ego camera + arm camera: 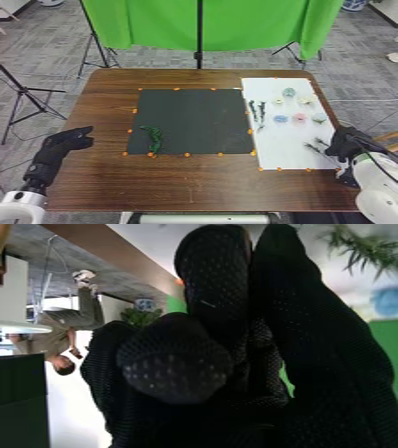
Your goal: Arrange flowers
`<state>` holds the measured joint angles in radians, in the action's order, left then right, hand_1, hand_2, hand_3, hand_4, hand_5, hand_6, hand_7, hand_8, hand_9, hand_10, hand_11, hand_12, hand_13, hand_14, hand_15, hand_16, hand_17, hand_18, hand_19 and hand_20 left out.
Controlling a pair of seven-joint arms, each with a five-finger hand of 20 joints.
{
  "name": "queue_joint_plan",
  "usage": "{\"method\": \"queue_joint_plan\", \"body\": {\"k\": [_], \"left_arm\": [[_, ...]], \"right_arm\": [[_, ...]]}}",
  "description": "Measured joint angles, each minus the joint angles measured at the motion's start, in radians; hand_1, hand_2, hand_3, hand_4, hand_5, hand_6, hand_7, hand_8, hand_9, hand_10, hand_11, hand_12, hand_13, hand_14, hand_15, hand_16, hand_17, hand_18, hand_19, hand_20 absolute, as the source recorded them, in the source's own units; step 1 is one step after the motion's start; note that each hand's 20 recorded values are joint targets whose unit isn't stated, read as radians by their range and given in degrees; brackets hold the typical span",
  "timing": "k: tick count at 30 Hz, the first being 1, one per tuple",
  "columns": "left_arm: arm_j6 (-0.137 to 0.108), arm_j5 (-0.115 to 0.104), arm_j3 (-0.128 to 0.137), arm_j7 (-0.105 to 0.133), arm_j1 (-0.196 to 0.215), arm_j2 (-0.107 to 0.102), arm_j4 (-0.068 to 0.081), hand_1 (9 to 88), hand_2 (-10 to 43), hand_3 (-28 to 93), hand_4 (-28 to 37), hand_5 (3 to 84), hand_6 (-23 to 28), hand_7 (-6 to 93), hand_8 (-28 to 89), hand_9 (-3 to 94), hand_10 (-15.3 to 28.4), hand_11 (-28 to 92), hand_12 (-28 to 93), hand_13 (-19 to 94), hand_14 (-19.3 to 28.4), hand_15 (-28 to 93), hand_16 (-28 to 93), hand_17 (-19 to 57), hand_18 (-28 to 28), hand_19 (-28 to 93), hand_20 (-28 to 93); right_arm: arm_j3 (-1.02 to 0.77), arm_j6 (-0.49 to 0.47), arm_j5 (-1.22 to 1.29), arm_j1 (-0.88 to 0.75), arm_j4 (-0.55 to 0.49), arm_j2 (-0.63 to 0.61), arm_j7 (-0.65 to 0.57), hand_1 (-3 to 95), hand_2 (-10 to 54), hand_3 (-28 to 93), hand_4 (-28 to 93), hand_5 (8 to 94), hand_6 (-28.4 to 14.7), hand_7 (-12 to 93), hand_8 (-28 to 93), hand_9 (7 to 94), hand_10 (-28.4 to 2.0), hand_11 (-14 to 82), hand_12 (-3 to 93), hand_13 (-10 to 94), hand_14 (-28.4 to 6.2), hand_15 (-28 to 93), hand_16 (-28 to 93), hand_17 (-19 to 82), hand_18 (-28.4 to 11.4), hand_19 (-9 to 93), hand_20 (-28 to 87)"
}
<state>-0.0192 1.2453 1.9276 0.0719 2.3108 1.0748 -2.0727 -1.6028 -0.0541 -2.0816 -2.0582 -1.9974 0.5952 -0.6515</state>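
**A:** So where's the right hand [348,142] hovering, and is it gripping anything?

**B:** It's hanging at about 4 o'clock on the white sheet [280,145], right beside the leafy sprigs [313,147], which are lying toward 5. The fingers are looking curled, pressed together, and nothing is visibly getting clamped. Whether a fingertip is brushing a sprig, can't tell.

**A:** And the left?

**B:** The left hand [71,141] is waiting around 9 o'clock on the table [178,185], fingers loosely out, holding nothing.

**A:** What's the arrangement looking like?

**B:** One green stem [155,139] is lying near 8 o'clock on the dark mat [191,115]. The blue flower [281,119] and pink flower [298,118] are sitting mid-sheet, and dark stems [253,109] are lying toward 10.

**A:** Tips for this step?

**B:** Picking up a sprig is probably what's coming. Best bet: thumb and fingers closing low on one bare stalk, leaves staying uncrushed, then lifting straight up so the neighbouring sprig isn't dragging along. Swinging high toward 9 should be keeping the flower heads safe, imo.
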Motion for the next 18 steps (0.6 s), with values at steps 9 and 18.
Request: {"method": "queue_joint_plan", "body": {"k": [9, 18], "left_arm": [[0.011, 0.0, 0.007, -0.01, 0.001, 0.0, -0.003, 28.6, 4.5, 63, -21.6, 49.1, 4.9, 11.6, -6, 49.4, 14.7, 22, 14, 41, 19.5, 23, 0, 8.0, 12.4, 8, 18], [0.031, 0.003, 0.017, -0.03, 0.001, 0.0, -0.005, 28.6, 4.4, 63, -21.5, 48.7, 5.1, 11.5, -6, 49.0, 14.8, 22, 14, 41, 19.4, 23, 0, 7.8, 12.4, 8, 17]], "right_arm": [[-0.025, 0.11, 0.014, 0.019, -0.079, 0.044, -0.023, 58.5, -9.5, 55, -13, 85.4, -2.3, 24, 16, 93.7, -10.6, 35.8, 26.3, 94, -0.7, 62, 26, 69, -12.0, 93, 53], [0.292, 0.302, -0.058, 0.315, -0.144, 0.169, -0.043, 59.5, -9.5, 54, -11, 85.5, -2.9, 24, 16, 93.6, -10.9, 36.2, 26.0, 94, -0.5, 63, 25, 70, -11.1, 93, 53]]}}
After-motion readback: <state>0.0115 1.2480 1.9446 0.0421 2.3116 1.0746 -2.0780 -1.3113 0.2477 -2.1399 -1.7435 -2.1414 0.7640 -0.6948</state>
